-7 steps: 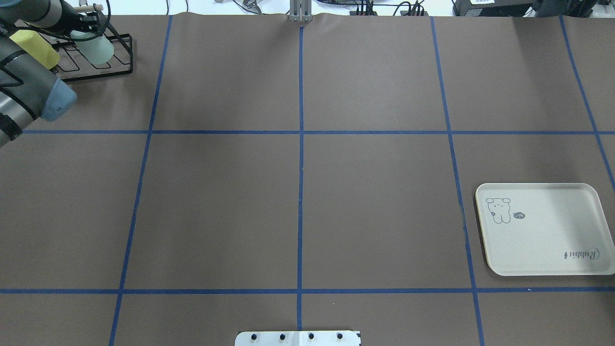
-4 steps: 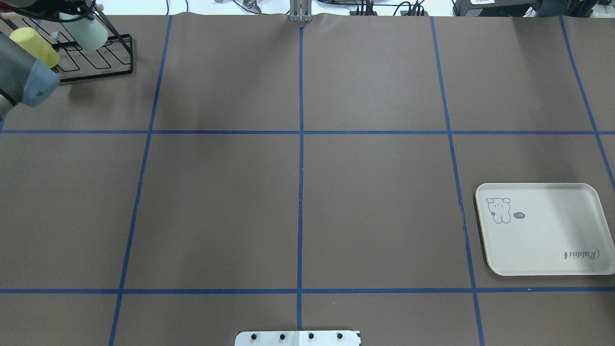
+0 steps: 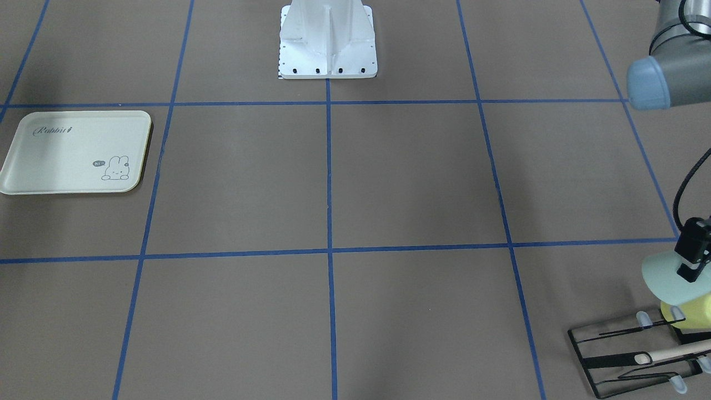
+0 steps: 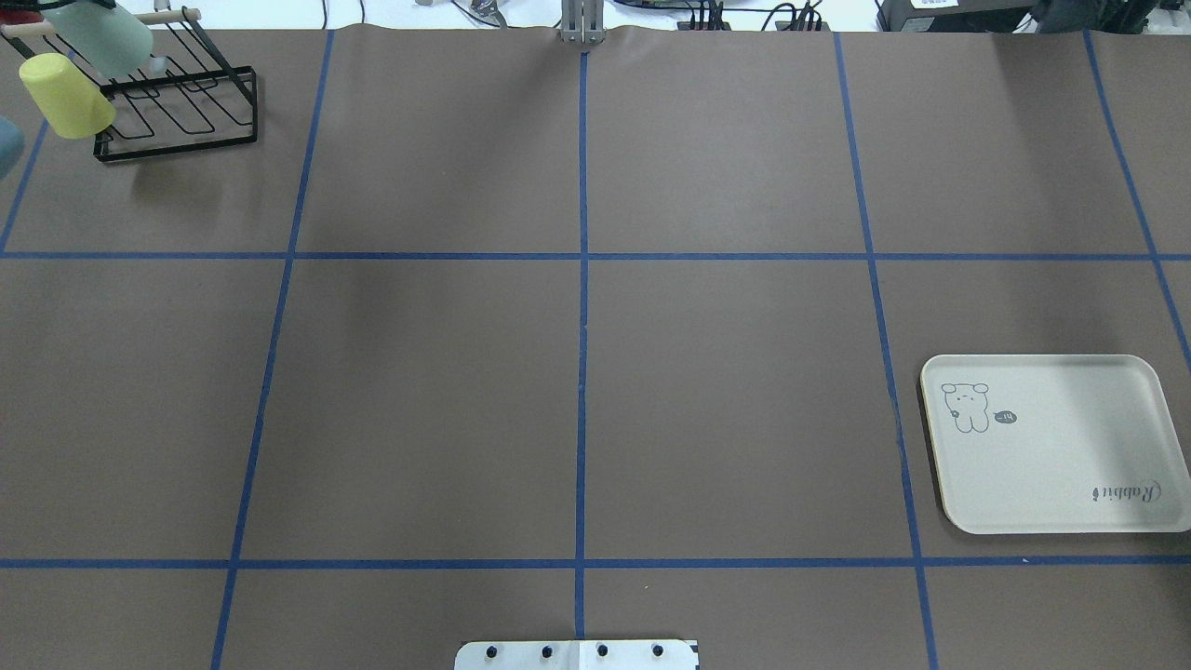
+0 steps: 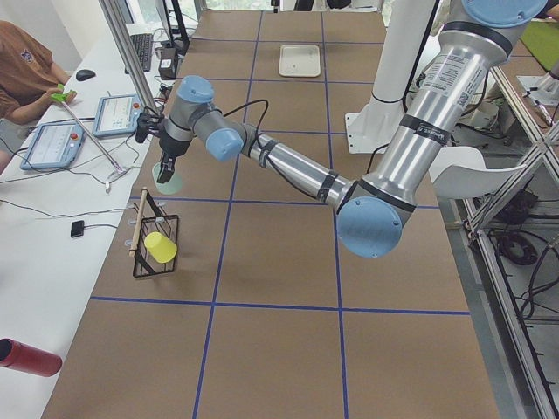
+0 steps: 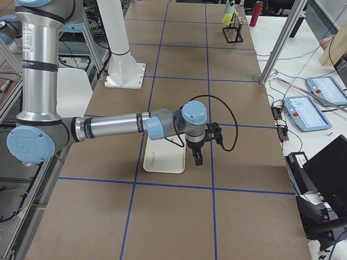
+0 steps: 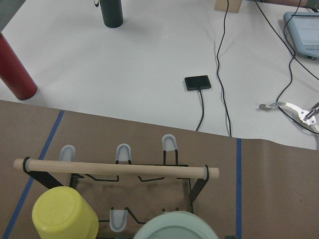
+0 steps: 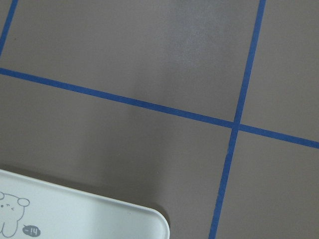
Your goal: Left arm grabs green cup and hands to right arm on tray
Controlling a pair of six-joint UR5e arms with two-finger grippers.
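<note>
The green cup (image 3: pixel 662 282) hangs in my left gripper (image 3: pixel 689 265), which is shut around its sides, above the black wire rack (image 3: pixel 610 355). In the overhead view the green cup (image 4: pixel 100 35) sits at the top left corner, the gripper out of frame. The exterior left view shows the left gripper (image 5: pixel 165 164) holding the cup (image 5: pixel 169 182) beyond the rack. The cup's base shows at the left wrist view's bottom. The tray (image 4: pixel 1070 465) lies bare at the right. My right gripper (image 6: pixel 196 159) hovers by the tray's (image 6: pixel 162 160) edge; I cannot tell if it is open.
A pale yellow cup (image 4: pixel 63 93) sits upside down on the rack (image 4: pixel 186 116), under a wooden rod (image 7: pixel 114 167). A red bottle (image 7: pixel 15 74) and cables lie on the white bench beyond. The robot's white base (image 3: pixel 328 41) stands at the table's middle edge.
My left arm has drawn back to the left, almost out of the overhead view, and carried the green cup up off the rack towards the top left corner.
</note>
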